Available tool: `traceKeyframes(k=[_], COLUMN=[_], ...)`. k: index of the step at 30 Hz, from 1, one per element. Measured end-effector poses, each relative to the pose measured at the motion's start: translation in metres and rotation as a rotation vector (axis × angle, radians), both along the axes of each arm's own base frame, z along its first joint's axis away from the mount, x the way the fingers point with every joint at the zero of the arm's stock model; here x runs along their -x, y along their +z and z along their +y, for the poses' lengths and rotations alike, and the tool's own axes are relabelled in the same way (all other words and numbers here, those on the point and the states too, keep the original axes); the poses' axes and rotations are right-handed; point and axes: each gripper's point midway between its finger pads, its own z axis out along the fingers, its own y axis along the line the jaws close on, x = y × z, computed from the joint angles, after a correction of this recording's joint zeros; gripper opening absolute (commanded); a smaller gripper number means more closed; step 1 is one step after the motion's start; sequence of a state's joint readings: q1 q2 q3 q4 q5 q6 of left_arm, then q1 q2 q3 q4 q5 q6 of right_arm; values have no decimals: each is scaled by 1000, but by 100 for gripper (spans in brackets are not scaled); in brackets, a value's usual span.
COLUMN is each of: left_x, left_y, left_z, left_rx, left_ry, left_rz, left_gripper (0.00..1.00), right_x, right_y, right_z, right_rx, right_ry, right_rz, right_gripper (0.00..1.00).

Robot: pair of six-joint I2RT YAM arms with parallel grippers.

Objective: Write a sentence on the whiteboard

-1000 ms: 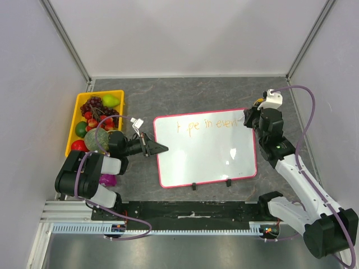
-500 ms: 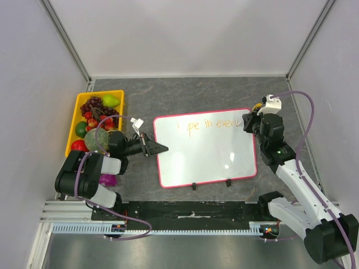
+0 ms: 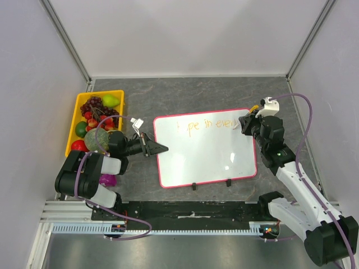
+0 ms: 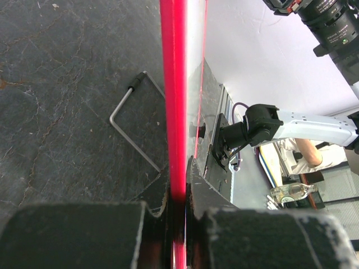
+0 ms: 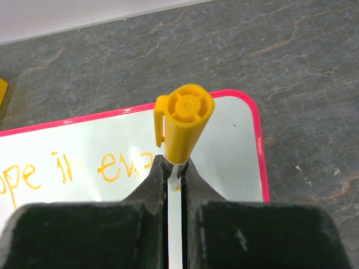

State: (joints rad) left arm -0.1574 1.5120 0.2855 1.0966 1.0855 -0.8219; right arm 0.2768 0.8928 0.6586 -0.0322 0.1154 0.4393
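Writing mid-line, close to right frame.
Propped up at a slant on grey table (image 3: 196,92): large glossy white board w/ pink-red frame (image 3: 207,159), left edge pinched in left gripper (image 3: 164,148); right gripper (image 5: 174,166) squeezed on yellow-capped marker (image 5: 183,117). Legible: thin orange handwriting (image 3: 205,124), approx "…pe in every". Risks: little space by right frame → cramped text; board slipping from pinch → skewed strokes.

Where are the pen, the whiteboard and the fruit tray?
pen (image 5: 184,120), right wrist view, its yellow cap.
whiteboard (image 3: 196,162), top view, bare white face.
fruit tray (image 3: 101,93), top view, far rim.
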Motion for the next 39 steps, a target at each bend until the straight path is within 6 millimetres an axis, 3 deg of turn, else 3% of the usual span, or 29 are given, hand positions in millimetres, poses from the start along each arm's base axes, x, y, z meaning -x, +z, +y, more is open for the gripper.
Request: traceKeyframes(k=[9, 16, 19, 29, 39], left_x=[0, 0, 0, 0, 0], left_y=[1, 1, 1, 2, 2], left_z=[0, 0, 0, 0, 0], left_rx=[1, 1, 1, 2, 3], left_ry=[-2, -2, -2, -6, -6], left_rz=[-6, -6, -6, -14, -16], left_gripper=[2, 2, 2, 2, 2], right_x=[13, 26, 30, 24, 37], right_y=[12, 85, 100, 84, 73], right_z=[9, 8, 7, 14, 23], right_rx=[-34, -81, -91, -82, -95], right_ry=[57, 74, 78, 101, 171], right_rz=[-2, -155, -192, -137, -128], right_gripper=[0, 0, 0, 0, 0])
